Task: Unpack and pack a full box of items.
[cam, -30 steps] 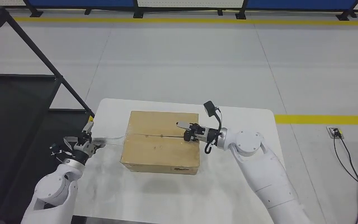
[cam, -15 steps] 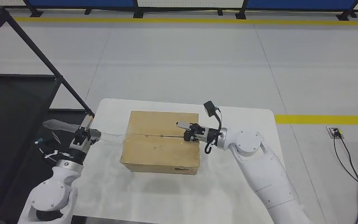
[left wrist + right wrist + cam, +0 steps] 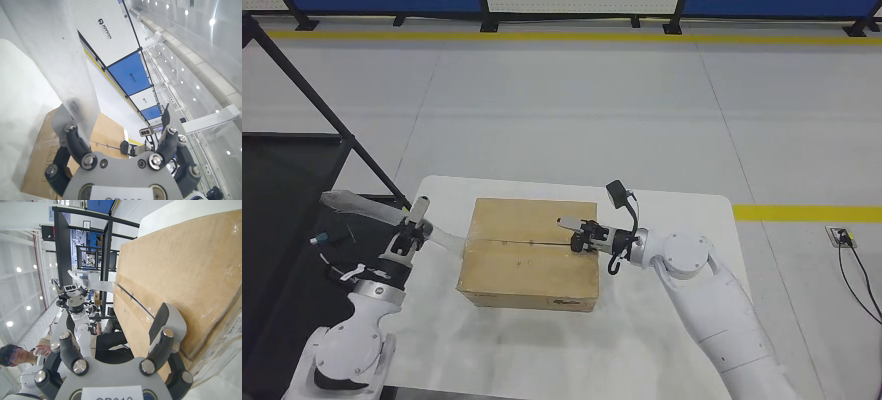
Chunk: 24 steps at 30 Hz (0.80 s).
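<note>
The box (image 3: pixel 527 265) stands in the middle of the white table (image 3: pixel 672 320). It is brown cardboard, low and wide, with both top flaps shut and a dark seam between them. A whitish tape (image 3: pixel 362 207) runs from the seam's end to the left gripper (image 3: pixel 414 218). Its fingers are wide apart, and the tape lies against one finger. The right gripper (image 3: pixel 570 228) is also open, with one finger resting on the box top beside the seam.

Bright ceiling lights (image 3: pixel 212 21), soft shadows, wrist views bowed at edges.
</note>
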Each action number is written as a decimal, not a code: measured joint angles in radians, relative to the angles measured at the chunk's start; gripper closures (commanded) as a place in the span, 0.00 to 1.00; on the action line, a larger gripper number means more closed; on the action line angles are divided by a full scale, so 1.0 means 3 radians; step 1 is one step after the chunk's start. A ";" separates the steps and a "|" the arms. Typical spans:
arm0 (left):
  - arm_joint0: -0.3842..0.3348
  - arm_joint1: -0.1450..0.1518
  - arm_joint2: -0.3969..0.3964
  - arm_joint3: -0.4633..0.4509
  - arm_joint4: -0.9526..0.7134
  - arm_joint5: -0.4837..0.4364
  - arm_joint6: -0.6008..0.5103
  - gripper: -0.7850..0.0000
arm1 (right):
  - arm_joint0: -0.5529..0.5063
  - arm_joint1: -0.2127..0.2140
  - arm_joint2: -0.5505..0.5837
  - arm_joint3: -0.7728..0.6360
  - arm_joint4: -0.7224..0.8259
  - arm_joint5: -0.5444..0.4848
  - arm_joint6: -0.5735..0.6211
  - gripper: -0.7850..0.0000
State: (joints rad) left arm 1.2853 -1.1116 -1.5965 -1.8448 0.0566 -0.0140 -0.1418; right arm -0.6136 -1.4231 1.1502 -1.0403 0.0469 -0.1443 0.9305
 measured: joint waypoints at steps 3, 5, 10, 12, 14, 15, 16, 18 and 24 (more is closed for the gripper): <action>-0.0025 -0.0006 0.0071 -0.0016 0.0155 0.0037 0.0019 0.00 | 0.0000 0.0000 0.0000 0.0000 0.0000 0.0000 0.0000 0.00; -0.0039 -0.0009 0.0128 -0.0026 0.0281 0.0047 0.0020 0.00 | 0.0000 0.0000 0.0000 0.0000 0.0000 0.0000 0.0000 0.00; -0.0071 -0.0019 0.0265 -0.0044 0.0530 0.0064 -0.0010 0.00 | 0.0000 0.0000 0.0000 0.0000 0.0000 0.0000 0.0000 0.00; -0.0083 -0.0023 0.0321 -0.0050 0.0628 0.0074 -0.0010 0.00 | 0.0000 0.0000 0.0000 0.0000 0.0000 0.0000 0.0000 0.00; -0.0095 -0.0030 0.0389 -0.0054 0.0731 0.0085 -0.0005 0.00 | 0.0000 0.0000 0.0000 0.0000 0.0000 0.0000 0.0000 0.00; -0.0102 -0.0033 0.0418 -0.0051 0.0764 0.0091 -0.0007 0.00 | 0.0000 0.0000 0.0000 0.0000 0.0000 0.0000 0.0000 0.00; -0.0114 -0.0038 0.0453 -0.0041 0.0797 0.0099 -0.0013 0.00 | 0.0000 0.0000 0.0000 0.0000 0.0000 0.0000 0.0000 0.00; -0.0140 -0.0045 0.0503 -0.0012 0.0835 0.0107 -0.0027 0.00 | 0.0000 0.0000 0.0000 0.0000 0.0000 0.0000 0.0000 0.00; -0.0248 -0.0074 0.0666 0.0120 0.0921 0.0133 -0.0037 0.00 | 0.0000 0.0000 0.0000 0.0000 0.0000 0.0000 0.0000 0.00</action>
State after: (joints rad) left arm 1.2108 -1.1338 -1.3968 -1.8089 0.3329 0.0259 -0.1530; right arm -0.6136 -1.4231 1.1502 -1.0403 0.0469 -0.1443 0.9305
